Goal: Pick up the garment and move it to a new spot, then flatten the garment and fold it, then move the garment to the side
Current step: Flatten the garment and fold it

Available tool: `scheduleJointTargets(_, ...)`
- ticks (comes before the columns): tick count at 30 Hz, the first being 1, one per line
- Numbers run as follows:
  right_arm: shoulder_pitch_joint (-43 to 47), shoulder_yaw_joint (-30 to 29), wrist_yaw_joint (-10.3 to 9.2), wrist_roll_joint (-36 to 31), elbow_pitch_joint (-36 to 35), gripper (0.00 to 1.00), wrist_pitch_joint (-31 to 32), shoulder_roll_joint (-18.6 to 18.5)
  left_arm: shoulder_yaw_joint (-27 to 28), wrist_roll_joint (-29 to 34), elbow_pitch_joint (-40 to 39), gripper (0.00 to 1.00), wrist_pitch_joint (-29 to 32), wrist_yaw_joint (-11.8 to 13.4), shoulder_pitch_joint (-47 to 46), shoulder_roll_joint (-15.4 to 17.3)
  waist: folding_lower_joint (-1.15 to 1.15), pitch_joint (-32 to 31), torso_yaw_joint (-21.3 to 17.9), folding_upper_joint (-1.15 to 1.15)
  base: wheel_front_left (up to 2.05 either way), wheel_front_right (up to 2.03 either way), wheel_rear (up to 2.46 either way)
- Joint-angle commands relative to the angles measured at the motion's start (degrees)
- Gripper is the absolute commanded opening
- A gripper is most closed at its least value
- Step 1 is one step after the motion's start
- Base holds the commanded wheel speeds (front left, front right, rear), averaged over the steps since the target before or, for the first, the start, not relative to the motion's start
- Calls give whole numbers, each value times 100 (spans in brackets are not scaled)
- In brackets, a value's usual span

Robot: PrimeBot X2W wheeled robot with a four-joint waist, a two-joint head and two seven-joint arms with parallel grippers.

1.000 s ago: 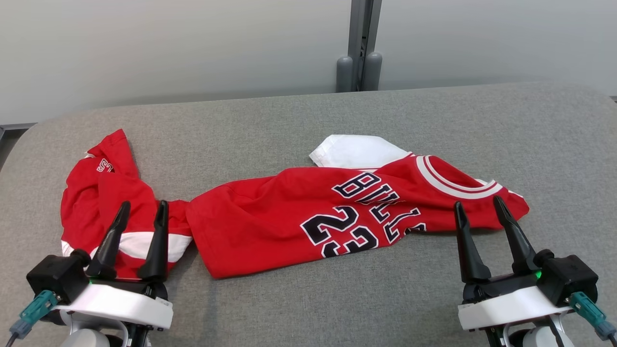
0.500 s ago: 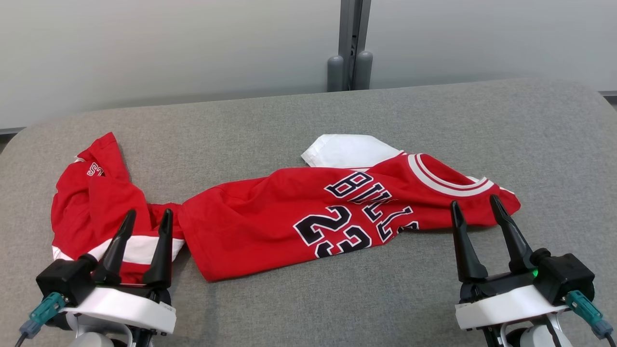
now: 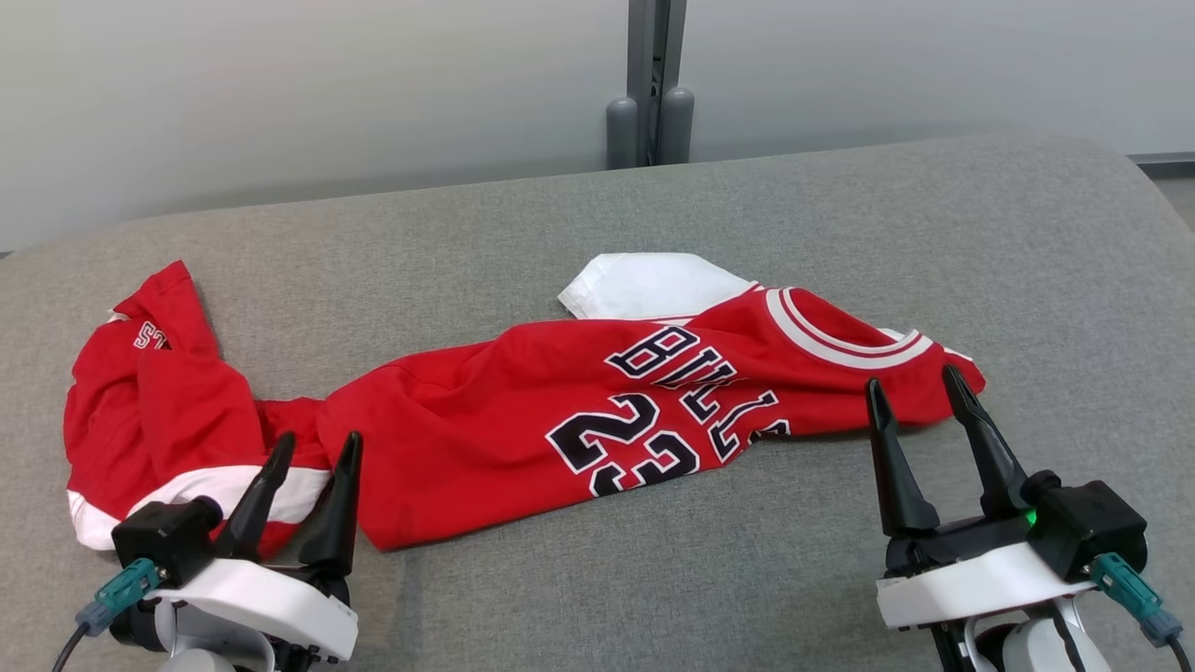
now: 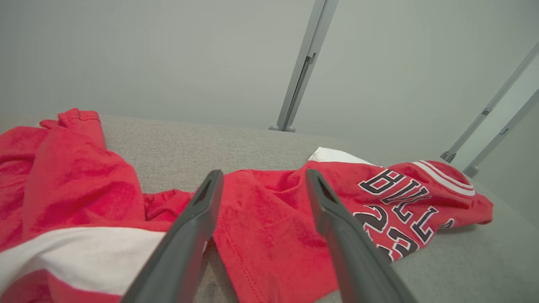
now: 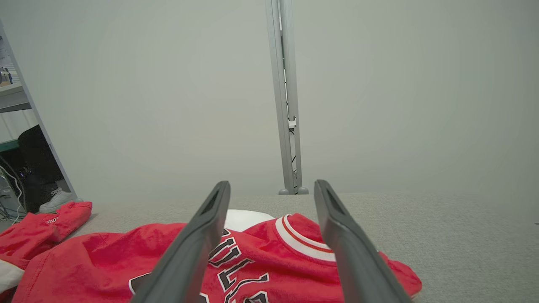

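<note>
Left gripper (image 3: 319,437): wide open, empty; tips at the garment's (image 3: 485,420) near-left edge.
Right gripper (image 3: 911,376): wide open, empty; tips at the collar end.
Garment: red jersey, rumpled, lying across the grey padded surface (image 3: 597,215).
Red bundle (image 3: 159,401): white band, left of the garment, touching it, partly behind the left fingers.
White cloth (image 3: 644,285): pokes out beyond the garment's far edge.
Post (image 3: 649,84): upright behind the surface, against a pale wall.

Bare cushion (image 3: 747,569) around crumpled jersey (image 3: 467,420)
</note>
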Motion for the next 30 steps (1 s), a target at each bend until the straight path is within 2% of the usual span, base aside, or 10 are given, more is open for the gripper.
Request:
scheduleJointTargets(1,-79,-19,11,-50,-21,100,-6,-22,0,-49,60,100,35,-44,-109,12,0,35,-28,0,0,0,0)
scheduleJointTargets(11,-363,24,11,-98,27,100,-6,-21,-123,-124,387,100,218,-189,-342,-20,0,240,-133,0,0,0,0)
scheduleJointTargets(16,-925,256,11,38,380,100,-5,-104,-160,-88,407,100,195,-255,-473,-1,0,446,-66,0,0,0,0)
scheduleJointTargets(22,-2145,514,10,452,1599,100,130,-449,-211,-62,347,100,220,-348,-672,4,0,727,244,0,0,0,0)
scheduleJointTargets(30,-4025,692,7,1005,3713,100,1339,-871,-440,-8,255,100,200,-545,-977,-163,0,1244,1067,0,0,0,0)
